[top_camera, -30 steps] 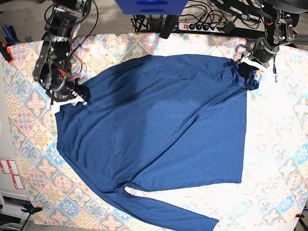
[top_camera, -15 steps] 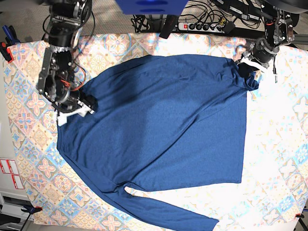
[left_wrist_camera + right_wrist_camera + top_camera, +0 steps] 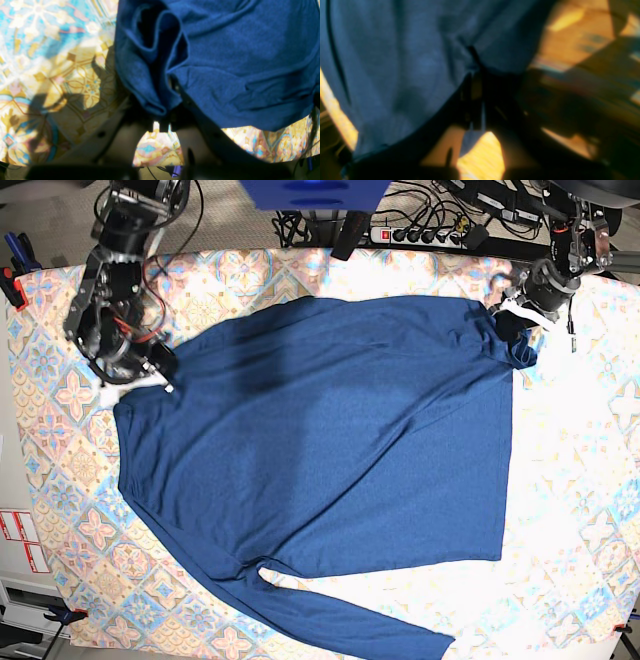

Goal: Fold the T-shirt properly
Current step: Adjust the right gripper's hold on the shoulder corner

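1. Here the T-shirt (image 3: pixel 330 470) lies spread flat across the desk (image 3: pixel 590 480), which is covered by a patterned cloth; one long sleeve runs along the near edge toward the lower right.
2. The left tool (image 3: pixel 161 117), at the far corner on the base view's right (image 3: pixel 520 315), is clenched on a bunched fold of the T-shirt (image 3: pixel 225 62), the fabric gathered in ridges above its fingers.
3. The right tool (image 3: pixel 476 100), on the base view's left (image 3: pixel 150 375), is closed with the T-shirt's edge (image 3: pixel 395 62) pinched between its jaws; that wrist view is blurred.
4. A power strip (image 3: pixel 425 235) and cables lie beyond the desk's far edge.
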